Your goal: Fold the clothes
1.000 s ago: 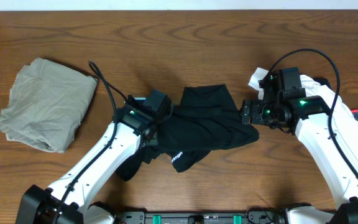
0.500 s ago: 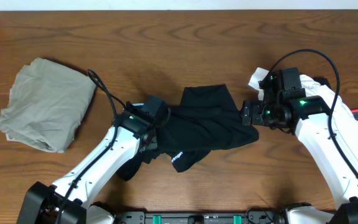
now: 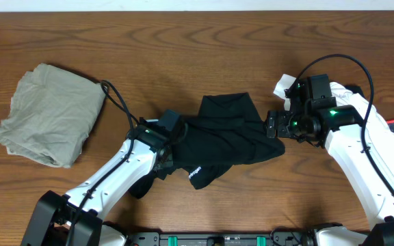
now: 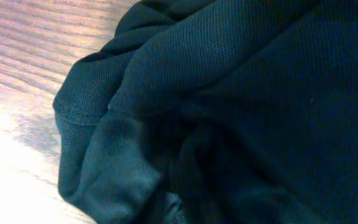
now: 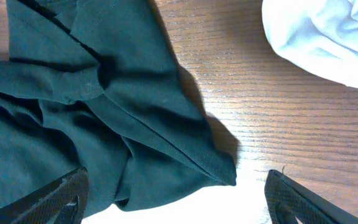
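Black garment (image 3: 231, 133) lies crumpled on wooden table (image 3: 183, 41), grey-beige garment (image 3: 50, 113) well apart.

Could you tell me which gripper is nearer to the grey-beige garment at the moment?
Left. The left gripper is at the edge of the black garment facing the grey-beige garment, with a gap between them; the right gripper is at the opposite edge, farther off.

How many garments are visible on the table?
At least 4: grey-beige garment at left, black garment in the centre, white garment at right, partly behind the right arm, red and dark one at the right edge. The right edge may hide more.
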Tool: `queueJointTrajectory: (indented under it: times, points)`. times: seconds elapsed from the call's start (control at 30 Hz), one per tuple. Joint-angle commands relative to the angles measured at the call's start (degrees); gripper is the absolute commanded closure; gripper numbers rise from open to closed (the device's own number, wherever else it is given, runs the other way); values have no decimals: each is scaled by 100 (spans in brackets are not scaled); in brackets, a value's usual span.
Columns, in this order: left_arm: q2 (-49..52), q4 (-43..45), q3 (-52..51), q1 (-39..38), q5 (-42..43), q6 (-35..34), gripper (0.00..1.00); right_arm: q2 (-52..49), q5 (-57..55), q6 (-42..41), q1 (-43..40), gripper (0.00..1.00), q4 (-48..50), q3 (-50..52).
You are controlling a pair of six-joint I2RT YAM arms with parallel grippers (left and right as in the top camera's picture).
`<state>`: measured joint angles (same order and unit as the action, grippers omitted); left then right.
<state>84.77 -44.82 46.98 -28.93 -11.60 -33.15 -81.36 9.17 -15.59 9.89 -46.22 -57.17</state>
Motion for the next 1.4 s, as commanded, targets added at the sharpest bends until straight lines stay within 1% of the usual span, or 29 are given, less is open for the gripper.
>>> queueJointTrajectory:
  times: [0.0,0.13,0.2,0.33,0.4,0.47,0.57,0.67,0.83,1.07,1.23,1.37]
  points:
    - [24,63,-24,26,2,109,94,55,-37,107,24,12,-9,-15]
    - [-162,-59,170,26,0,402,94,55,-37,114,24,12,-2,-15]
    - [-424,-407,485,26,-26,492,94,57,-35,140,26,12,28,-15]
    - [-1115,-1298,1204,26,-354,505,94,57,-20,225,26,12,236,-17]
    - [-1541,-1714,1537,26,-474,525,94,57,9,369,26,11,531,-15]
    - [-1941,-1884,1714,26,-481,686,94,57,9,555,26,10,857,-15]
    - [-2520,-2065,1784,26,-564,763,94,24,9,866,26,9,1381,-15]
    - [-2977,-2376,1784,26,-608,791,94,-142,118,949,26,10,1788,-15]
    - [-3517,-2811,1781,26,-608,804,94,-778,1106,1539,127,12,2243,-15]
    - [-3735,-3318,1781,26,-605,802,94,-1469,1231,2026,597,12,2400,-15]
    - [-3731,-3289,1781,26,-603,802,94,-1637,1165,2337,1008,11,2505,-15]
    - [-3731,-3268,1781,26,-605,802,94,-1799,1058,2339,1156,11,2634,-15]
